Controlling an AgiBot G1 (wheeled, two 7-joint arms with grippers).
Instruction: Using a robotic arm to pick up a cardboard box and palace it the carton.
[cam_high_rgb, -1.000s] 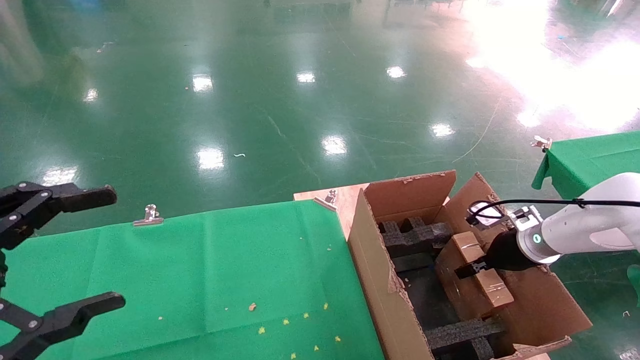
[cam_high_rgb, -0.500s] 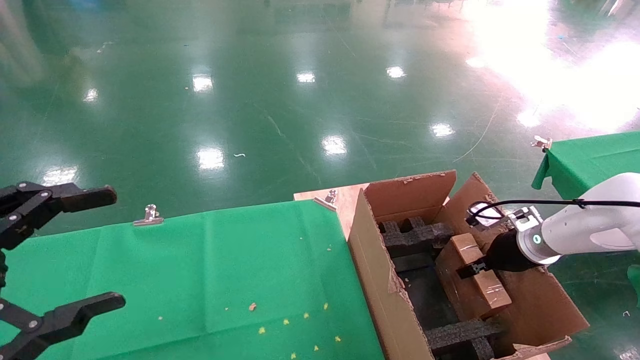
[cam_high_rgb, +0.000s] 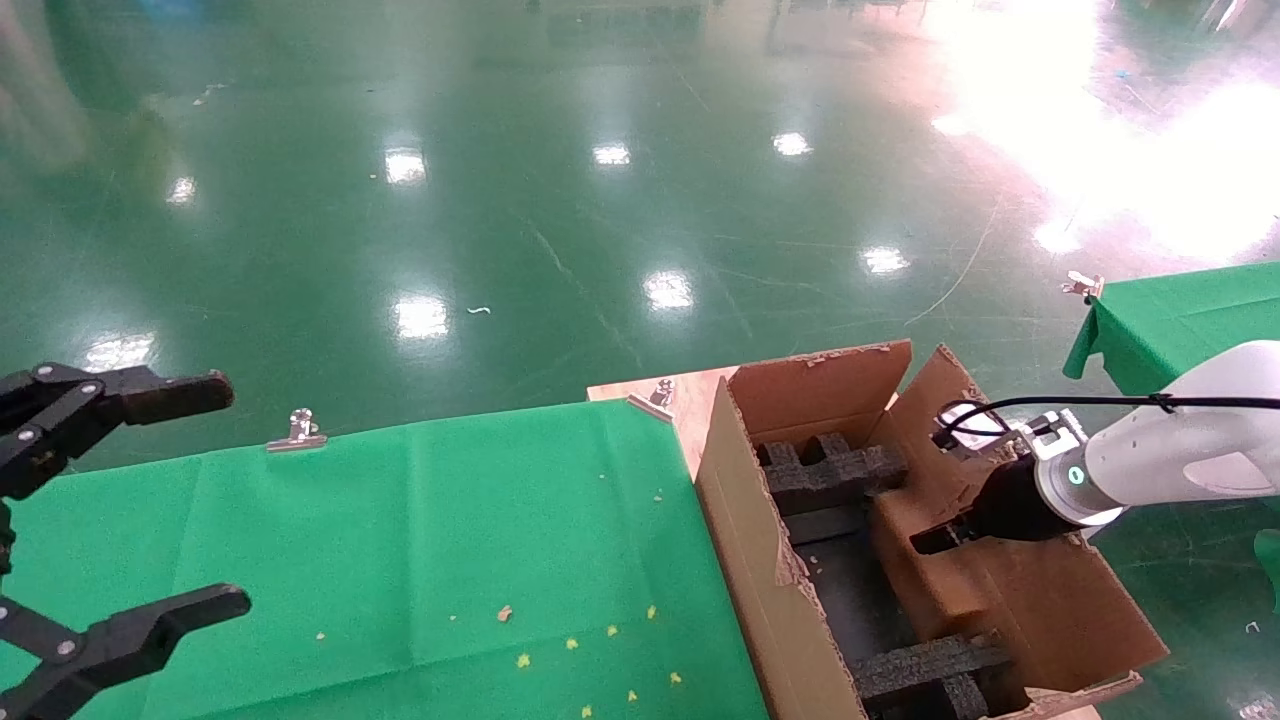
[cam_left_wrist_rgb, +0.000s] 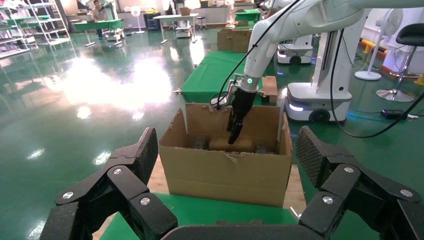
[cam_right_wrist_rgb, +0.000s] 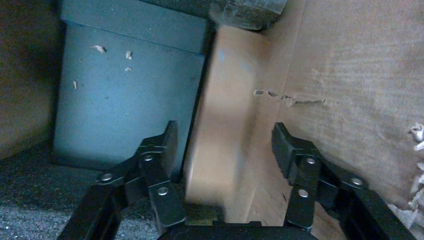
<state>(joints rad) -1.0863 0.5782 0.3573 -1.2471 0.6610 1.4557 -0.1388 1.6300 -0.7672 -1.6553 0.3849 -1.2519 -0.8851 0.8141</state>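
Right claw (cam_right_wrist_rgb: 222, 150) spread around cardboard box (cam_right_wrist_rgb: 220, 130) inside carton (cam_high_rgb: 760, 560).

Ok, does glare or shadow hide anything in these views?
Head view: glare washes out the floor at upper right, while the carton is evenly lit. Right wrist view: carton interior dim, but the cardboard box at the right hand is readable.

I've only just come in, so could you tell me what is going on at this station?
The right gripper is down inside the carton, with the cardboard box standing between its fingers beside the carton's right wall. The fingers look spread on either side of the box, so it seems to be set in place or just let go. The left gripper hangs open above the green-covered table, apart from the work.
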